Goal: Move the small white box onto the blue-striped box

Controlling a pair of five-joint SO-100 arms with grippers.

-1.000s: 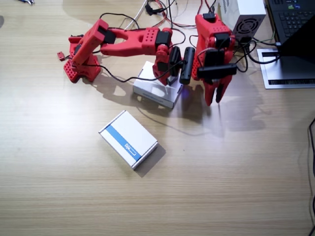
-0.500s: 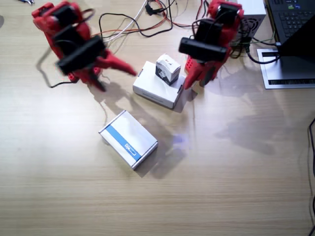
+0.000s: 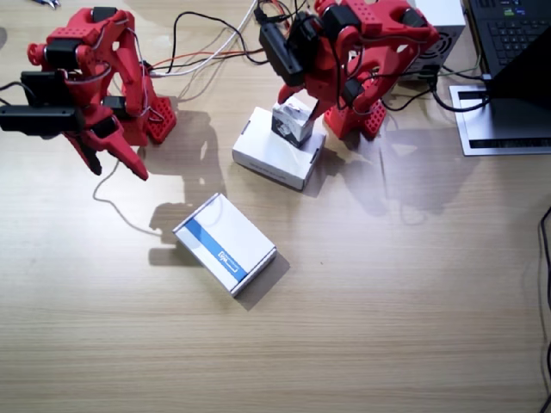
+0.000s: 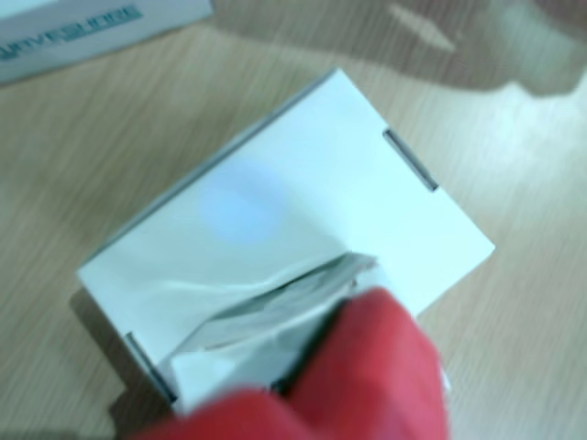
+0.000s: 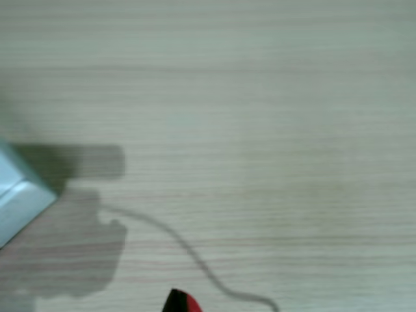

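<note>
Small white box [image 3: 293, 120] sat on top of the plain white box [image 3: 271, 155], toward that carton's 1 o'clock corner, at about 12 o'clock on the wooden table [image 3: 396, 301] in the fixed view. Left gripper [image 3: 303, 101] was directly over the small white box and touching it; the arm's body hid the jaw tips, so I could not tell whether they were closed on the box or merely resting against it. In a wrist view, a red finger [image 4: 376, 367] lay against a crumpled pale object [image 4: 266, 316] on the plain white box [image 4: 275, 211], but blur prevented a verdict on grip.

Blue-striped box [image 3: 225, 243] lay flat on the table at 7 o'clock from the plain white box, apart from it, with nothing on top. Its printed edge [image 4: 73, 27] showed at the 11 o'clock corner of that wrist view.

Right gripper [image 3: 116, 157] hung above bare table at 10 o'clock from the blue-striped box, well apart from every carton, its two fingers spread with a visible gap and holding nothing. Another wrist view showed only a red tip [image 5: 182, 302] at the bottom edge and a box corner [image 5: 19, 195] at 9 o'clock.
</note>
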